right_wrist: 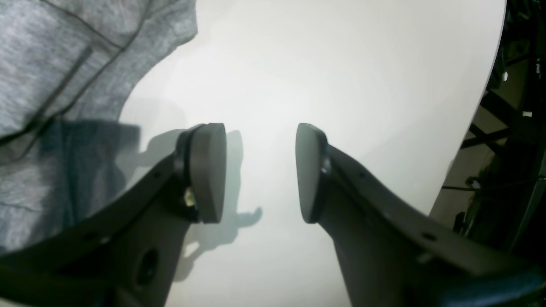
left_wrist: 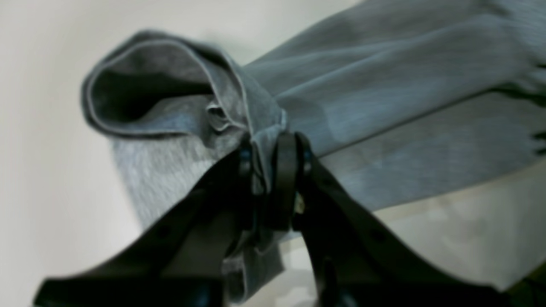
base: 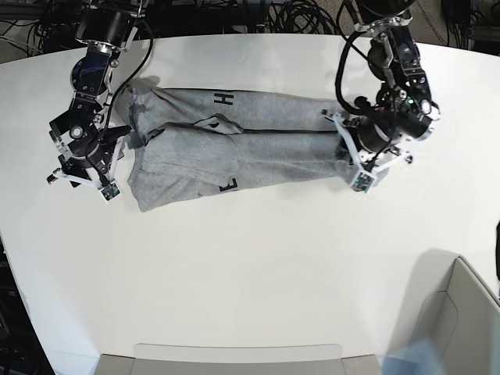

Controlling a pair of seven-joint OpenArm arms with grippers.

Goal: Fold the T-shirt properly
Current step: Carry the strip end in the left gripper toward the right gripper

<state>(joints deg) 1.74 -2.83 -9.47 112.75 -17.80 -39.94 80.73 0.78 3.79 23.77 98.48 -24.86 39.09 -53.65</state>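
Focus is soft in the left wrist view, where the left gripper (left_wrist: 273, 170) is seen clamped on a bunched fold of the T-shirt (left_wrist: 384, 98); its grip is hidden behind the arm in the base view. The T-shirt (base: 234, 148) is stretched in a long band across the white table (base: 258, 266), with cables (base: 258, 16) massed behind, and the right gripper (right_wrist: 260, 170) is held with pads apart over bare table just beside the cloth. Lettering is partly folded under; only "H" (base: 224, 99) and "E" (base: 228, 185) are legible.
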